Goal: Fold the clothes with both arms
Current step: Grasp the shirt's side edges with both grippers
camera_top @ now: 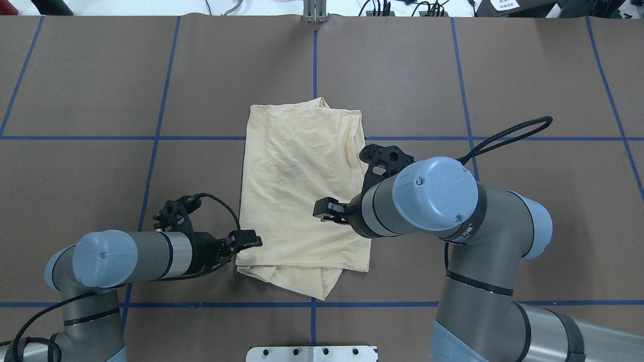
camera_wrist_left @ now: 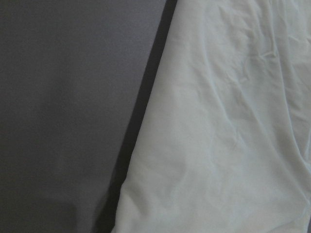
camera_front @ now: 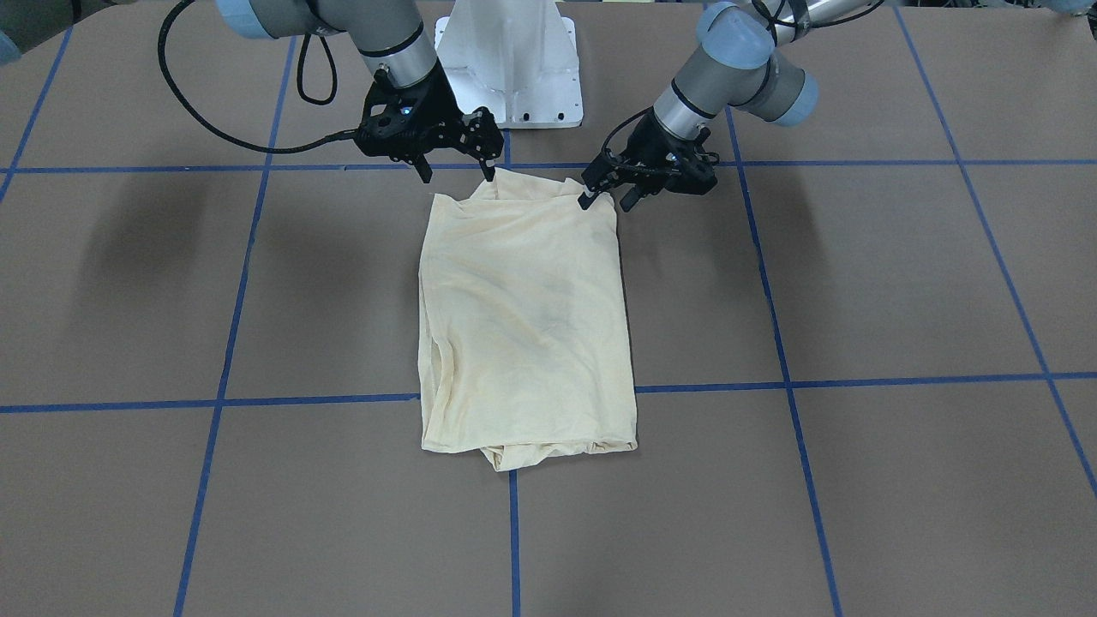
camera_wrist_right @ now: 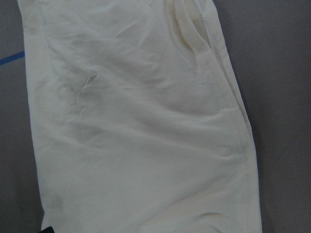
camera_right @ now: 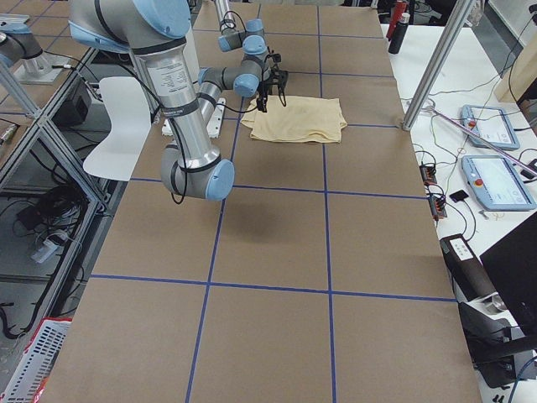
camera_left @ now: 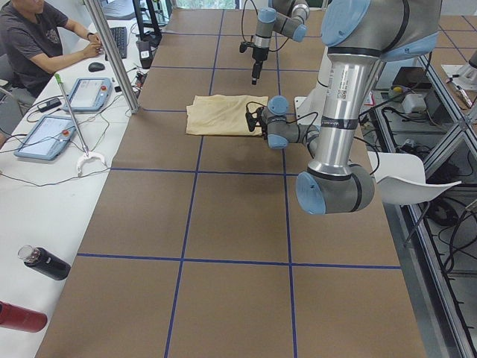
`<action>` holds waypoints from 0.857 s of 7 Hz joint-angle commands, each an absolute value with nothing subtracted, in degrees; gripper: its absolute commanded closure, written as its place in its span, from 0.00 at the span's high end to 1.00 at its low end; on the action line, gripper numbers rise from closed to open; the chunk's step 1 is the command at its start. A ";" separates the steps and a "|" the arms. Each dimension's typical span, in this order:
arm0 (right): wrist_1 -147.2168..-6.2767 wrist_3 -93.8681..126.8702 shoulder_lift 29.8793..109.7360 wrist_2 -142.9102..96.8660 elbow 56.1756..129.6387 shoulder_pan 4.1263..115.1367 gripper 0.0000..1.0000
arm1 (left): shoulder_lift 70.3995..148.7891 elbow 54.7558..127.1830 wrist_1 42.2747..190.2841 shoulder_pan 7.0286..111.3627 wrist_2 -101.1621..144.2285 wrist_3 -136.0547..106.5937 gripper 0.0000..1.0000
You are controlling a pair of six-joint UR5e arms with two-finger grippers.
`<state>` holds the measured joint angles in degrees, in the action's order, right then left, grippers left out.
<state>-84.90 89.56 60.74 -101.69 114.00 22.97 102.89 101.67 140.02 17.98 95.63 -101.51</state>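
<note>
The pale cream-yellow shirt (camera_front: 523, 317) lies folded into a tall rectangle at the table's middle (camera_top: 297, 191), its print only a faint shadow through the cloth. My right gripper (camera_front: 457, 174) is open, fingers wide apart, well above the shirt's near edge, with both fingertips clear of the cloth. My left gripper (camera_front: 607, 202) is open at the shirt's near corner on my left side (camera_top: 249, 240), low over the table. The left wrist view shows the shirt's edge (camera_wrist_left: 218, 121) and bare table. The right wrist view shows the folded cloth and a hem seam (camera_wrist_right: 136, 121).
The white pedestal base (camera_front: 510, 68) stands just behind both grippers. Blue tape lines (camera_front: 300, 400) grid the brown table. In the exterior left view an operator (camera_left: 37, 45), tablets (camera_left: 45, 138), an aluminium post (camera_left: 112, 56) and a bottle (camera_left: 45, 262) line the far side.
</note>
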 commanded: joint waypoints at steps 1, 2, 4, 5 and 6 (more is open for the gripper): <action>-84.90 89.56 60.73 -101.69 113.99 22.94 1.00 | 102.92 101.43 139.48 17.23 95.71 -101.51 0.94; -84.90 89.47 60.73 -101.69 113.99 22.94 1.00 | 103.01 101.34 139.40 17.14 95.71 -101.51 0.93; -84.90 89.56 60.65 -101.69 114.08 22.94 1.00 | 103.01 101.25 139.31 17.14 95.80 -101.51 0.87; -84.90 89.47 60.64 -101.69 114.08 23.03 1.00 | 103.18 101.25 138.70 16.96 95.80 -101.51 0.83; -84.90 89.56 60.73 -101.78 114.08 22.94 1.00 | 103.88 101.25 137.73 16.61 95.89 -101.51 0.74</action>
